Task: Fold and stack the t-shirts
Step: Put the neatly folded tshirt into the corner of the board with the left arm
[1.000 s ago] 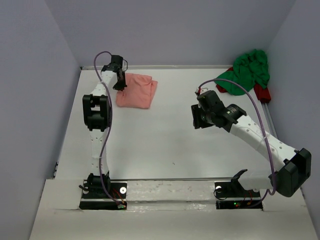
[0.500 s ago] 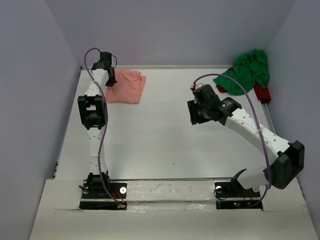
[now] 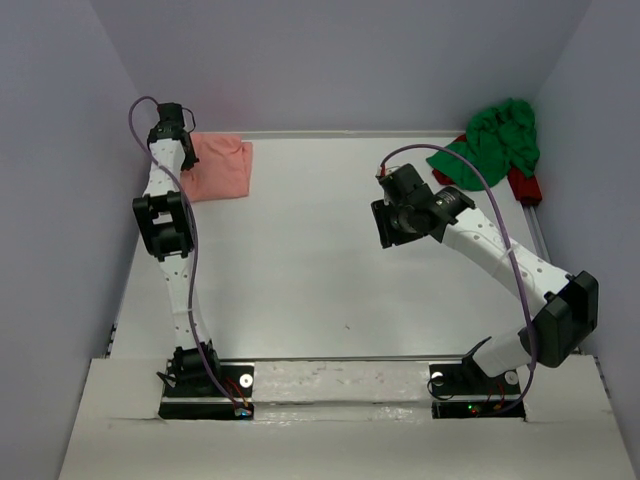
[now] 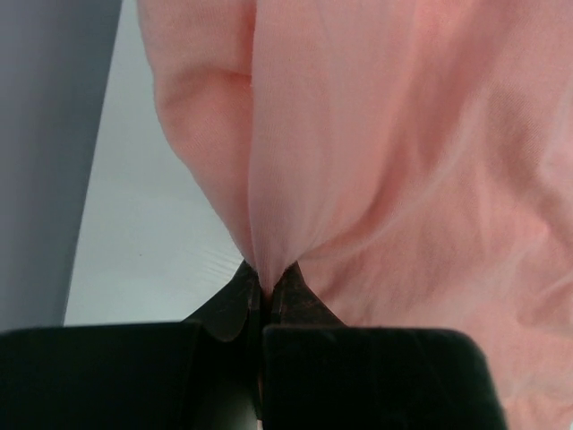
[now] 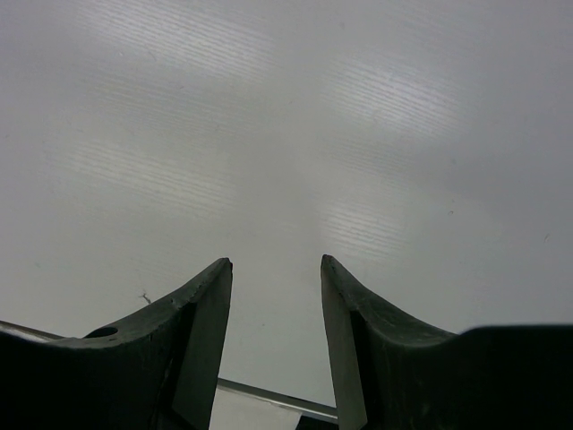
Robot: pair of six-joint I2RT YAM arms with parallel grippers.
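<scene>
Where the table meets its far-left corner, salmon pink t-shirt lies folded into a rough rectangle, flat on the surface, left edge close to the side wall. Green t-shirt is well apart from it, far-right corner, crumpled in a heap, not folded, bunched up against the wall there. So the two shirts sit at opposite far corners, nothing stacked.

Left gripper is at the pink shirt's left edge, arm stretched nearly straight to the back of the table. Wrist cam: left gripper is closed tight on a pinch of the cloth, and the salmon pink t-shirt gathers into a pleat that runs down btwn the tips; fabric fans out above and to the right, w/ bare table to the left.

Right gripper hangs over the middle-right of the table, near neither shirt. Wrist cam: right gripper has jaws parted a moderate gap, nothing btwn them, one finger each side of plain white tabletop.

Red object pokes out from under the green heap at the right edge; can't tell what it is. Purple cable loops along the left arm.
</scene>
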